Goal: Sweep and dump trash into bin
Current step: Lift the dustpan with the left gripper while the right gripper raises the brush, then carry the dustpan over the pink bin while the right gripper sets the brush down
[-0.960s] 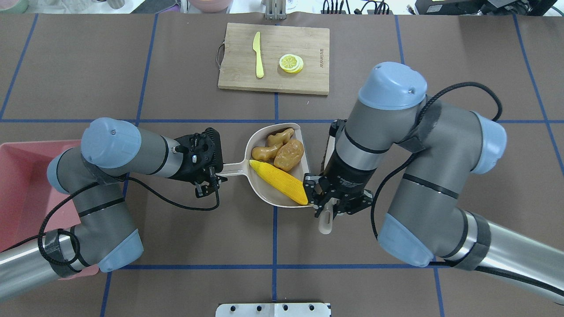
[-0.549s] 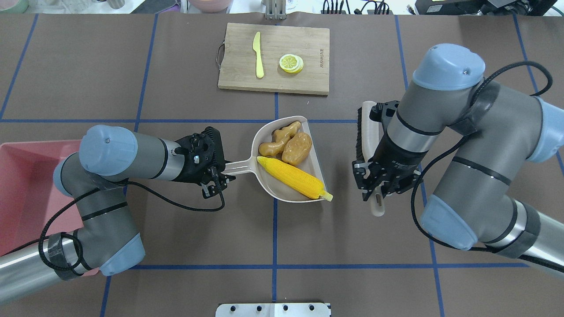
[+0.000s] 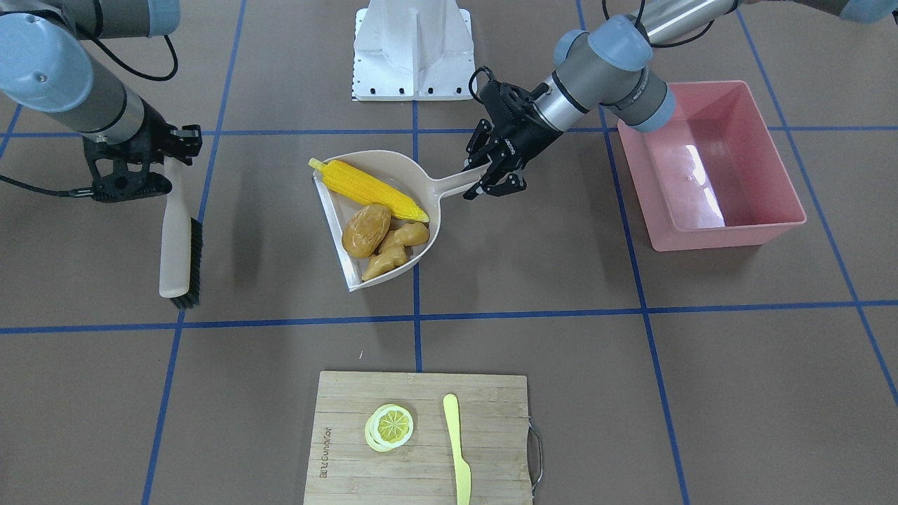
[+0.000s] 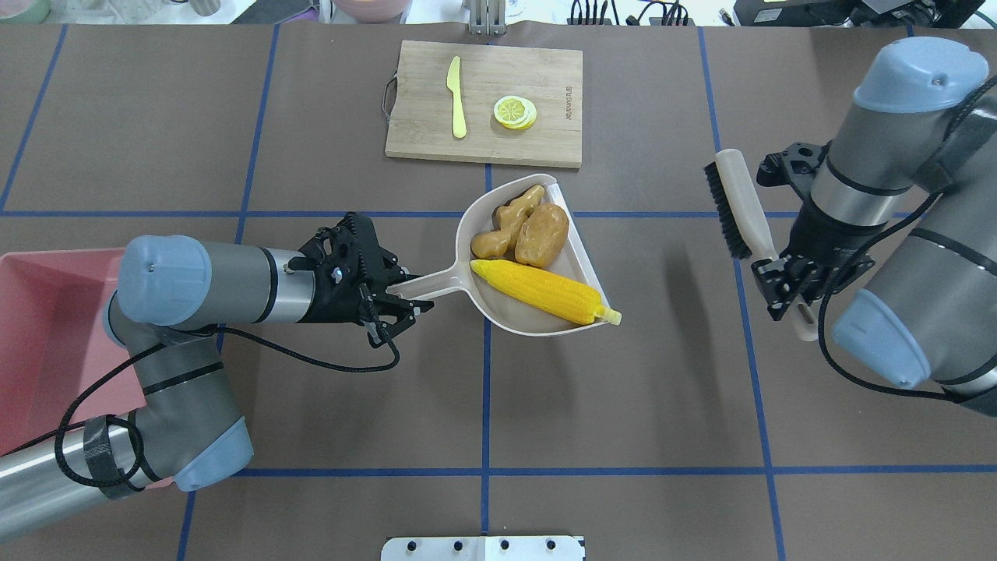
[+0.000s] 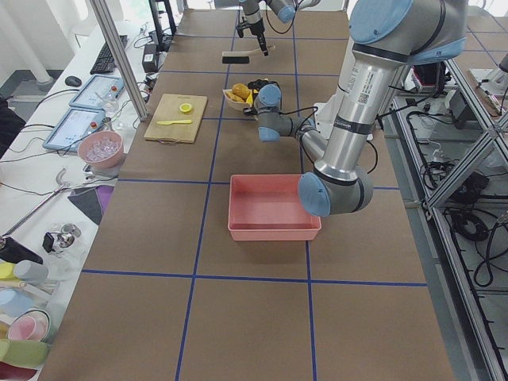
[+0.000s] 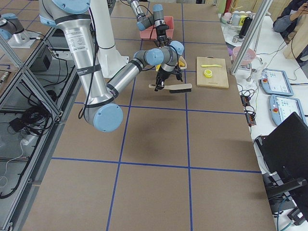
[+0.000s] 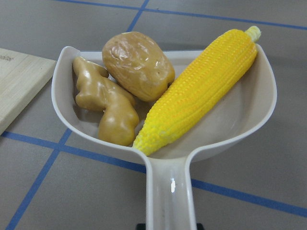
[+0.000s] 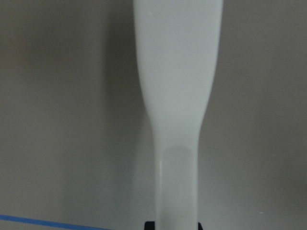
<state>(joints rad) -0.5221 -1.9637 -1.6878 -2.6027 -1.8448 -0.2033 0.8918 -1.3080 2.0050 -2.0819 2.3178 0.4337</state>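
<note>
The yellow corn cob point(image 4: 545, 291), tan ginger root point(image 4: 510, 226) and brown potato point(image 4: 542, 234) lie in the beige dustpan point(image 4: 579, 260); all three also show in the left wrist view, corn point(image 7: 201, 91), ginger point(image 7: 108, 108), potato point(image 7: 138, 64). My left gripper point(image 4: 393, 300) is shut on the dustpan handle point(image 3: 456, 184) and holds the pan raised over the table's middle. The pink bin point(image 3: 708, 165) stands at my left, apart from the pan, with nothing in it. My right gripper point(image 4: 787, 292) is shut on a beige brush point(image 4: 740, 206) far to the right, above the table.
A wooden cutting board point(image 4: 537, 78) at the far side carries a pale yellow knife point(image 4: 456, 97) and a lemon slice point(image 4: 514, 111). A white mounting plate point(image 3: 414, 49) sits at the robot's base. Blue tape lines cross the brown table.
My right arm has swung the brush away to the right. My left gripper has raised the loaded dustpan and turned it a little; the corn has stayed in place.
</note>
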